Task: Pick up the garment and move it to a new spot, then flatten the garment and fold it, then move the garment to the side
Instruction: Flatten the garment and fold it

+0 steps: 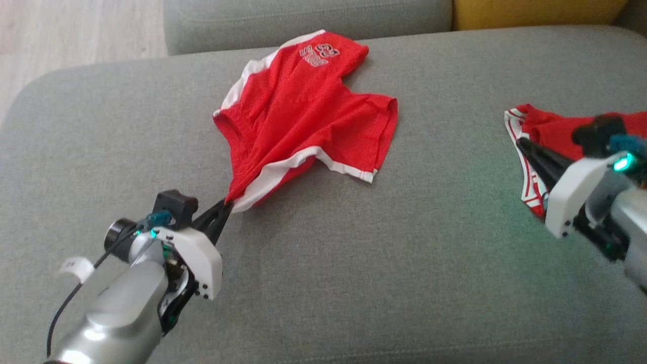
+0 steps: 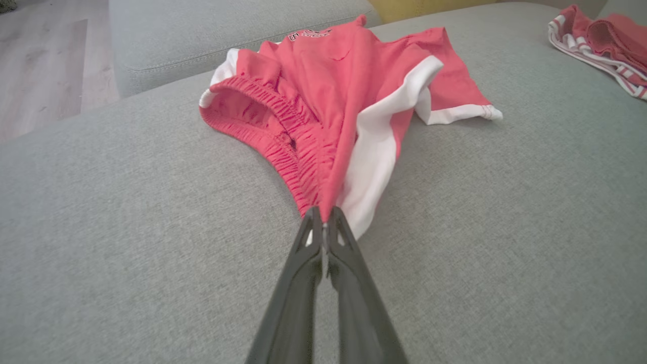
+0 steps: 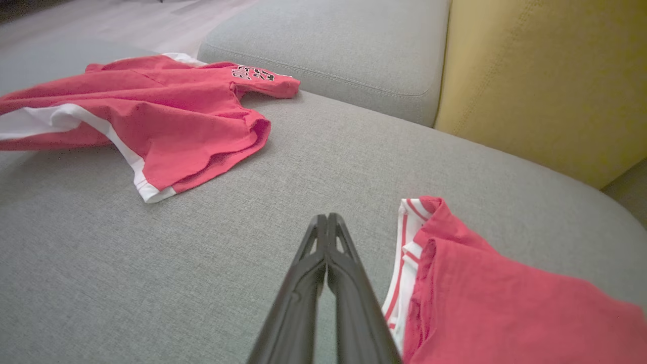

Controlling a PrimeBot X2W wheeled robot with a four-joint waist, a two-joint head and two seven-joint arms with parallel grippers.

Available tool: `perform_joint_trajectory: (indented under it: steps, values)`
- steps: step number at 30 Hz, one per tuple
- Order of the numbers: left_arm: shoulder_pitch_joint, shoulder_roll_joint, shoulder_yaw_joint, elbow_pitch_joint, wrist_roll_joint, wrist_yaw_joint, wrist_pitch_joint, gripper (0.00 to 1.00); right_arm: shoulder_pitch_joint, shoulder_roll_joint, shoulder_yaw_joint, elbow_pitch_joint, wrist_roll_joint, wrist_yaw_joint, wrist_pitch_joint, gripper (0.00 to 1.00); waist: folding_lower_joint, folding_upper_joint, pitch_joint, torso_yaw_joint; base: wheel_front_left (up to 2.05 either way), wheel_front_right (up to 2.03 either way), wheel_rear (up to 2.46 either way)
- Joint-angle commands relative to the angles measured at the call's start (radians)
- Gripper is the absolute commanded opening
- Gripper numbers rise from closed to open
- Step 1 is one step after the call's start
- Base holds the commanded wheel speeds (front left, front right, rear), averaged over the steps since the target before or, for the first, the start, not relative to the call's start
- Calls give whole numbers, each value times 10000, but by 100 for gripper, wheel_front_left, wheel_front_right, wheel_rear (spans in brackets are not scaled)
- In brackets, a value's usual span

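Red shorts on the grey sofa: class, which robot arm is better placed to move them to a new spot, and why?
Left. The left gripper is shut on the red shorts at their edge, cloth drawn taut toward it. The right gripper is shut on nothing, apart from them, beside a second garment.

Lighting: soft, even daylight of moderate brightness, no hard shadows, only a faint dark edge beneath the hem of the red shorts (image 1: 303,116) on the grey cushion (image 1: 404,253). Local light: a green lamp (image 1: 622,163) tints the nearby cloth, and pale glare sits on the left forearm (image 1: 96,328). Quality: head view slightly soft, right gripper (image 1: 520,144) smeared; wrist views washed to pinkish red, bowed at the edges, dark fingers (image 2: 295,303) unsharp near the bottom.
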Motion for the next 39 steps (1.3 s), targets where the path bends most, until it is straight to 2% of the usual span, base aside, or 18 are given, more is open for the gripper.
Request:
perform_joint_trajectory:
  steps: [1, 3, 4, 5, 6, 7, 14, 17, 21, 24, 30, 39]
  values:
    - [-225, 437, 429, -288, -96, 143, -70, 0, 384, -55, -208, -26, 165, 17, -224, 0, 1, -1, -115, 39, 0, 0, 0]
    - [-42, 462, 502, -415, -188, 276, -103, 0, 611, 86, -457, 76, 326, 17, -488, 0, 1, -1, -261, 68, 0, 0, 0]
    - [63, 465, 534, -474, -238, 341, -118, 0, 737, 163, -626, 159, 408, 17, -664, 22, 1, -1, -349, 83, 0, 0, 0]
    - [171, 459, 564, -532, -292, 413, -125, 0, 862, 239, -801, 252, 461, 17, -859, 76, 1, -1, -429, 96, 0, 0, 0]
    - [275, 450, 573, -595, -317, 496, -134, 0, 991, 330, -1002, 361, 521, 17, -1049, 100, 1, -1, -501, 108, 0, 0, 0]
    - [511, 419, 681, -717, -428, 686, -190, 100, 1250, 573, -1504, 550, 686, 17, -1400, 100, 1, -1, -628, 120, 0, 0, 0]
    - [1561, 142, 2102, -1571, -1345, 1577, -439, 100, 2289, 1553, -3530, 660, 219, 17, -1862, 100, 1, -1, -895, 136, 0, 0, 0]
    - [2148, -36, 3437, -2673, -1419, 2011, -455, 100, 2920, 2080, -4937, 279, -464, 17, -1869, 100, 1, -1, -875, 175, 0, 0, 0]
    - [3203, -543, 5111, -4135, -1025, 2378, -458, 100, 3830, 2877, -6123, -199, -1625, 17, -1872, 100, 1, -1, -733, 355, 0, 0, 0]
    - [3679, -837, 5589, -4689, -479, 2288, -459, 100, 4098, 3379, -6547, -369, -2339, 17, -1811, 100, 1, -1, -545, 594, 0, 0, 0]
    - [3771, -1121, 5594, -4698, 139, 1953, -460, 100, 3954, 3976, -6659, -616, -3416, 17, -1040, 100, 1, -1, -141, 1070, 0, 0, 0]
    - [3347, -1737, 5519, -4153, 352, 1404, -461, 100, 3512, 4369, -6664, 7, -4326, 17, -324, 100, 1, -1, 512, 2068, 0, 0, 0]
